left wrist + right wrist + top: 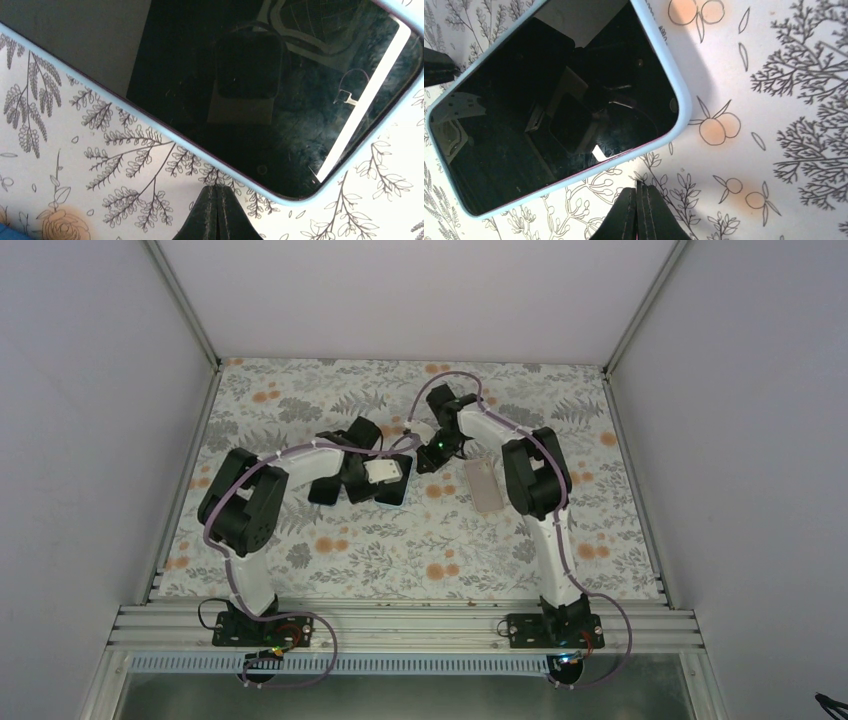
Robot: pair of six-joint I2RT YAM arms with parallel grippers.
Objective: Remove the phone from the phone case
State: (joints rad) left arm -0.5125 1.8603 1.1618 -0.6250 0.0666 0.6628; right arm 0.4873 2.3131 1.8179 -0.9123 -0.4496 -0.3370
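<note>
- Pale-blue phone case [676, 80] around the dark phone [559, 115], screen up, lying flat on the flowered table cover [784, 60] near mid-table.
- Just beside one case edge, right gripper [639, 186], fingers pressed together, nothing between them.
- Just beside another edge, near a corner, left gripper [218, 191], likewise closed and empty.
- Contact with the case: not possible to tell.

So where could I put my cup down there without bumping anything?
Bare cloth: the near strip of the table between the arm bases, and the far left corner. Crowded: the middle, with the left gripper, right gripper, cased phone and a flat pale slab.
</note>
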